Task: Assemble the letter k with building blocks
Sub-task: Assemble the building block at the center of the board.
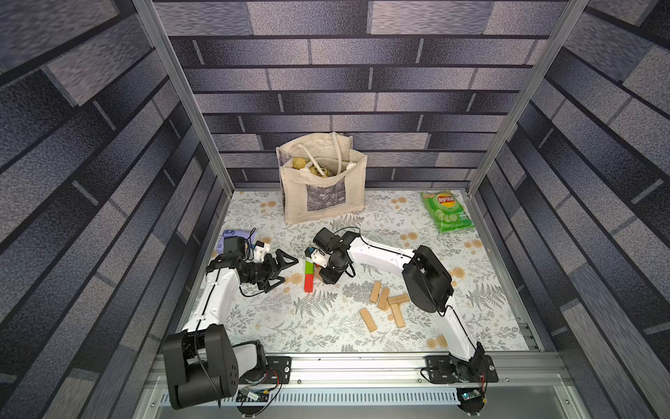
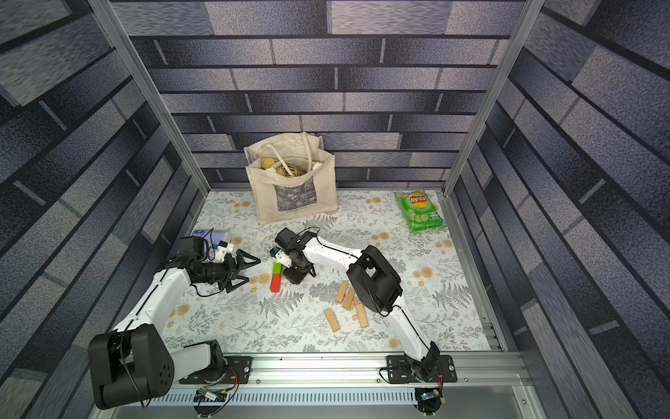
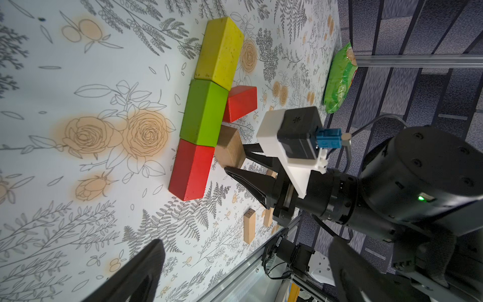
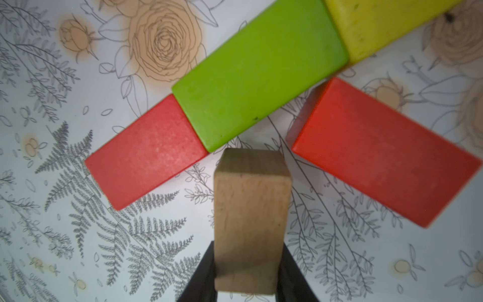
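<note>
Blocks [image 1: 309, 282] sit mid-tabletop [image 1: 326, 326]: red block [image 4: 146, 151], green block [image 4: 261, 70] and yellow block [image 4: 386, 23] lie end to end as a stem, and a second red block [image 4: 384, 151] slants off beside the green. Right gripper [image 4: 248, 274] is clamped on a tan block [image 4: 251, 209], its free end just beside the green-red joint, and the left gripper [image 1: 289, 270] hangs splayed wide, empty, near the stem. Five loose tan blocks [image 1: 368, 320] lie by the right arm.

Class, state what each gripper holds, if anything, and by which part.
The right gripper pinches the tan block across its sides at one end; the left gripper stands open, holding nothing.
</note>
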